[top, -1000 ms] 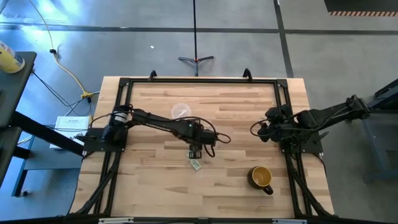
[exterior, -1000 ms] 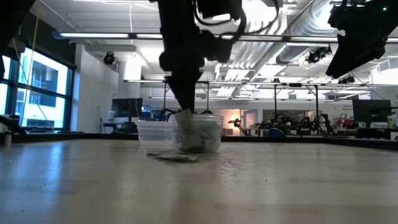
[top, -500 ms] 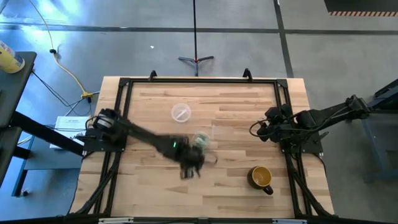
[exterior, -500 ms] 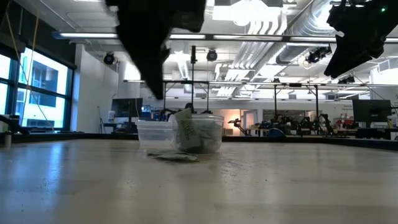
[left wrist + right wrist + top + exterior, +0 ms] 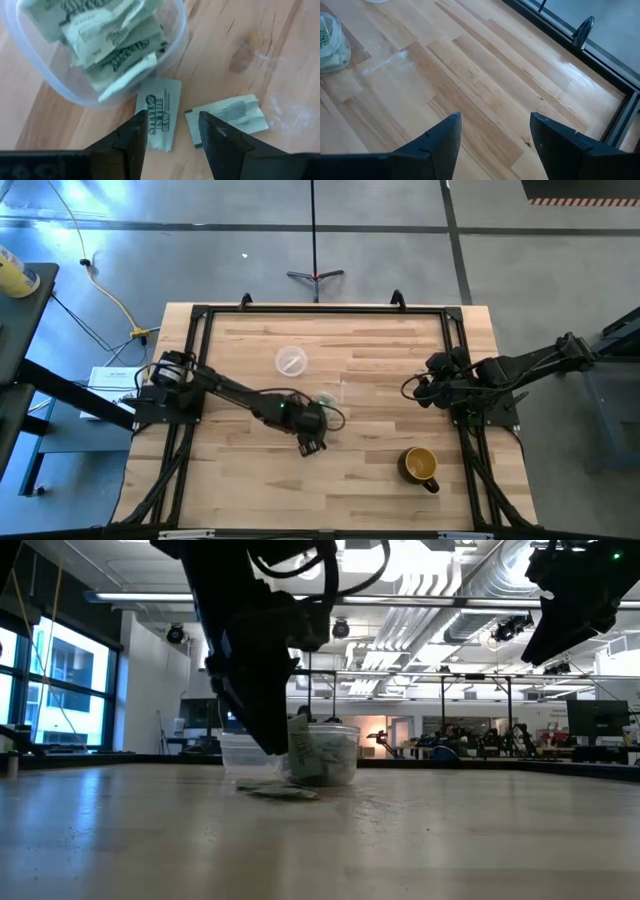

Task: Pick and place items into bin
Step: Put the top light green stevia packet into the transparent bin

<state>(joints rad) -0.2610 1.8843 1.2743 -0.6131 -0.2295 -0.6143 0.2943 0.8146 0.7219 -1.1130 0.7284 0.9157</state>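
Observation:
The bin, a clear plastic cup (image 5: 95,45), stands near the table's middle (image 5: 325,402) and holds several pale green and white packets (image 5: 107,35). Two more packets lie flat on the wood beside it, one against the cup's foot (image 5: 159,120) and one a little farther off (image 5: 227,117). My left gripper (image 5: 172,136) hangs open just above these two, on the cup's near side (image 5: 310,444); it hides them in the high view. In the low view its fingers (image 5: 268,735) stop short of the table. My right gripper (image 5: 495,135) waits open at the table's right (image 5: 425,387).
An open clear round tub (image 5: 291,361) lies toward the far edge from the cup. A mustard-yellow mug (image 5: 420,465) stands near the right front. A black frame rail (image 5: 320,308) runs round the table. Bare wood lies between cup and mug.
My left gripper has left the cup, risen and swung toward the table's near-left, then come back down over the two loose packets just near of the cup. The cup and the packets on the table have stayed put.

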